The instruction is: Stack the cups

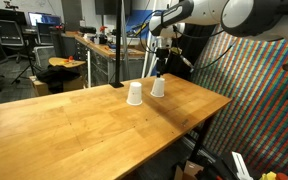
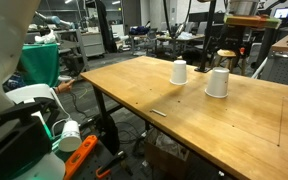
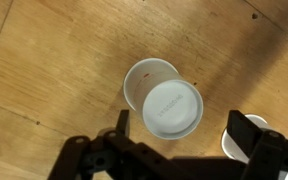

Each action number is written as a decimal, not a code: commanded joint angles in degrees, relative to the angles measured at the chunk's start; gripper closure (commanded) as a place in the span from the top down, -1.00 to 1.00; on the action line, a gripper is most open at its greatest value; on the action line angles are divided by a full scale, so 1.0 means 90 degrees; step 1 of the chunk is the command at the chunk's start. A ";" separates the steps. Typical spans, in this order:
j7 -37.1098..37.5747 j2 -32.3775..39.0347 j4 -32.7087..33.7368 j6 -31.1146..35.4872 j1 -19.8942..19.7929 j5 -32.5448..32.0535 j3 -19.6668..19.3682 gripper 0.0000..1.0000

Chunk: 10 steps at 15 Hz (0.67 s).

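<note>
Two white cups stand upside down near the far side of the wooden table. One (image 1: 135, 94) (image 2: 179, 71) is apart from the arm. The other (image 1: 158, 87) (image 2: 217, 83) is right below my gripper (image 1: 159, 68). In the wrist view this cup (image 3: 170, 106) shows its round base between the open fingers of my gripper (image 3: 184, 128), which is above it and not touching. The second white cup (image 3: 230, 143) is partly hidden behind one finger. The gripper is empty. No translucent greyish cup is in view.
The wooden table (image 1: 74, 125) (image 2: 184, 120) ends close behind the cups. A colourful woven panel (image 1: 254, 90) hangs beside the table. A small thin object (image 2: 158, 112) lies on the table. Benches and lab clutter stand in the background.
</note>
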 commanded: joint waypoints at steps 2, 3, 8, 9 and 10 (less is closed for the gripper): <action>-0.0067 0.0276 0.0325 0.0080 0.0030 0.0097 -0.0009 1.00; -0.0057 0.0314 0.0323 0.0095 0.0022 0.0108 -0.0008 1.00; -0.0011 0.0394 0.0254 0.0213 0.0019 0.0113 -0.0004 1.00; -0.0010 0.0404 0.0246 0.0222 0.0019 0.0115 -0.0002 0.61; -0.0011 0.0425 0.0252 0.0206 0.0019 0.0108 -0.0005 0.46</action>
